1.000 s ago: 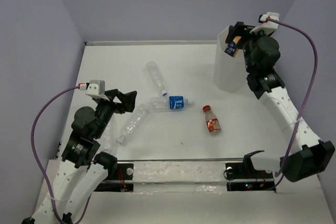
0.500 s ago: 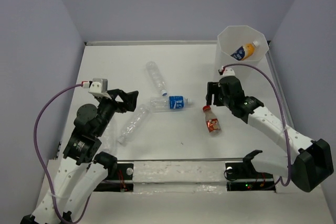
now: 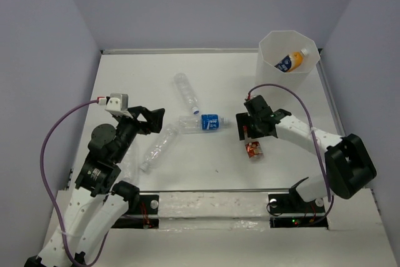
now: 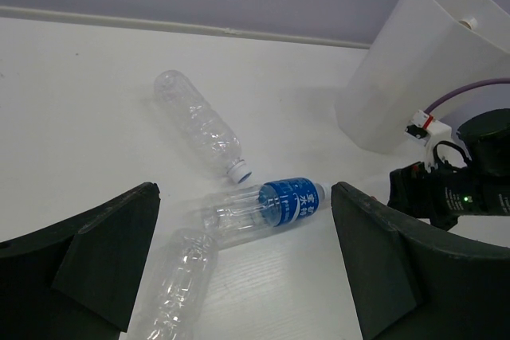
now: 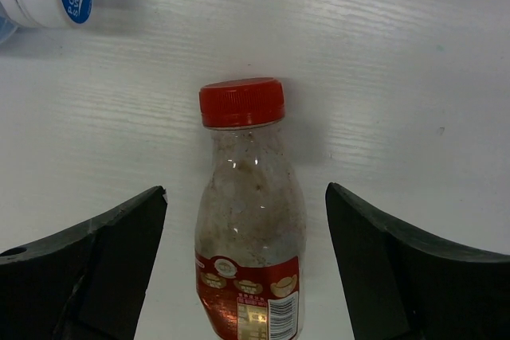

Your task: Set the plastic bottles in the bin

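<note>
Red-labelled bottle (image 5: 249, 220) lies under the low-reaching right pincer (image 5: 247, 276), fingers spread; left pincer (image 4: 243, 189) hovers spread.

Overhead wide; wrists low, close; left shares bin (image 3: 270, 57).

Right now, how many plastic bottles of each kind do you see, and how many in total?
Clear unlabelled bottles: 3
Clear bottle with blue label: 1
Orange-filled bottle, in the bin: 1
Red-labelled bottle: 1
Total: 6
</note>
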You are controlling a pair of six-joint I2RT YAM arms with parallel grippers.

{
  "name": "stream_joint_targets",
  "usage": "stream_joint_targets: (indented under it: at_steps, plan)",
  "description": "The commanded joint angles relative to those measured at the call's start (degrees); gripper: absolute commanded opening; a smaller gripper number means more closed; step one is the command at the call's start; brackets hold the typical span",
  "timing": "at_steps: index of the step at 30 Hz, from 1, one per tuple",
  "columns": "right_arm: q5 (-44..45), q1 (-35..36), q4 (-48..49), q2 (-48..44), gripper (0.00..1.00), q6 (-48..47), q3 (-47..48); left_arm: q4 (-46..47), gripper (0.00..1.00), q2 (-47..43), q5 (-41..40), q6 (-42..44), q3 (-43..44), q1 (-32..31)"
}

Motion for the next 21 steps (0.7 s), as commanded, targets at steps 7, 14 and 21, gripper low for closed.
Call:
stream_joint_targets:
  at_steps: [7,14,21]
  plan:
    - [-1.89,1.56,-0.65,8.02,0.77,-0.7,5.8,2.76,0.99,-0.5,0.6,0.01,1.8,-0.25]
    - [-1.98,2.09,-1.35,8.9,0.32,-1.23,6.34,2.59,0.99,-0.86,0.6,0.1,1.8,-0.16]
    - [-1.98,3.32,-2.84,-0.31,0.09,-0.79,6.42,2.67,0.99,-0.59,0.6,0.1,1.8,-0.25]
